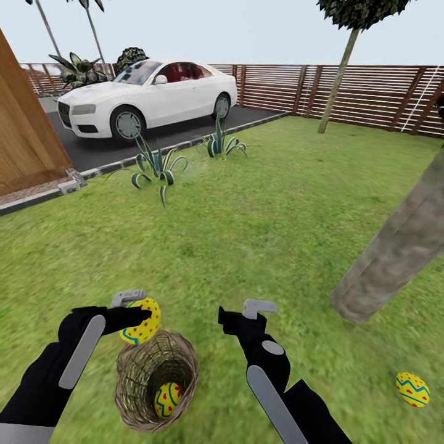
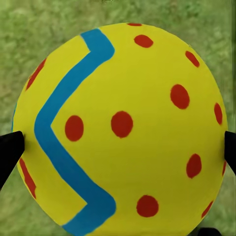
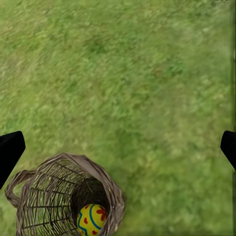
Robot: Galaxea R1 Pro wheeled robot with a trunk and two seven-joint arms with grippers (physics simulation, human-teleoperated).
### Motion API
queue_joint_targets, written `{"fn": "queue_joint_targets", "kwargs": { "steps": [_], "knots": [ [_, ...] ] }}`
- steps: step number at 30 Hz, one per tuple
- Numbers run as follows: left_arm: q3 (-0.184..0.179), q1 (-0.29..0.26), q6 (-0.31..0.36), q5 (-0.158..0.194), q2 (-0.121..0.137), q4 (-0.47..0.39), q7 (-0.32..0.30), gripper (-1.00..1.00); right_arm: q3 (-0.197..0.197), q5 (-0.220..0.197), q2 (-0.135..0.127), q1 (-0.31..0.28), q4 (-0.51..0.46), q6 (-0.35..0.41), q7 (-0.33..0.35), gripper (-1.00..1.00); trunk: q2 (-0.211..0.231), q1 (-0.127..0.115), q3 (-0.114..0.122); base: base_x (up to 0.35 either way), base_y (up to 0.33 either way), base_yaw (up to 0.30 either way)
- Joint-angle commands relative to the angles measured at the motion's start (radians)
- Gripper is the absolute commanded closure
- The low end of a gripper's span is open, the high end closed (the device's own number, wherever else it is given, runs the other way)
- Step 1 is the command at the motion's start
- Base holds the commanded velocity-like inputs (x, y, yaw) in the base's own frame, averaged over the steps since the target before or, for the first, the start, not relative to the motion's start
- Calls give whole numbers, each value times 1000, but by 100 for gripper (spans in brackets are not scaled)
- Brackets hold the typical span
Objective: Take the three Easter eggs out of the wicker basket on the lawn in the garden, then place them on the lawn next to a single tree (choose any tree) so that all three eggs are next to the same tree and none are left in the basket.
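Wicker basket (image 1: 156, 381) holding one egg (image 1: 167, 398); just above its rim, left gripper (image 1: 137, 308) pinching a second egg (image 1: 142, 320), lifted clear for carrying; beside it, right gripper (image 1: 237, 312) spread, empty; beyond, third egg (image 1: 412, 388) grounded near tree (image 1: 394, 253).

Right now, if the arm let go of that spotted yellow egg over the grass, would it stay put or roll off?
The yellow egg with red dots and a blue zigzag looks smooth and round, so it would likely roll a little. The mottled green lawn appears flat, which should stop it soon. Held beside the woven twig basket, it might bump the rim.
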Motion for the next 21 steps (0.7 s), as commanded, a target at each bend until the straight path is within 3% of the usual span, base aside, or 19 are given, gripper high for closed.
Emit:
{"fn": "queue_joint_targets", "kwargs": {
  "steps": [1,21],
  "knots": [
    [-2,-1,3,10,1,-2,11,100,1,-7,0,-1,-1,4,-9,-100,-2,1,-1,0,0,-256],
    [0,1,3,9,2,-25,13,100,3,-7,2,-1,-1,4,-9,-100,-2,1,10,0,0,-271]
  ]
}}
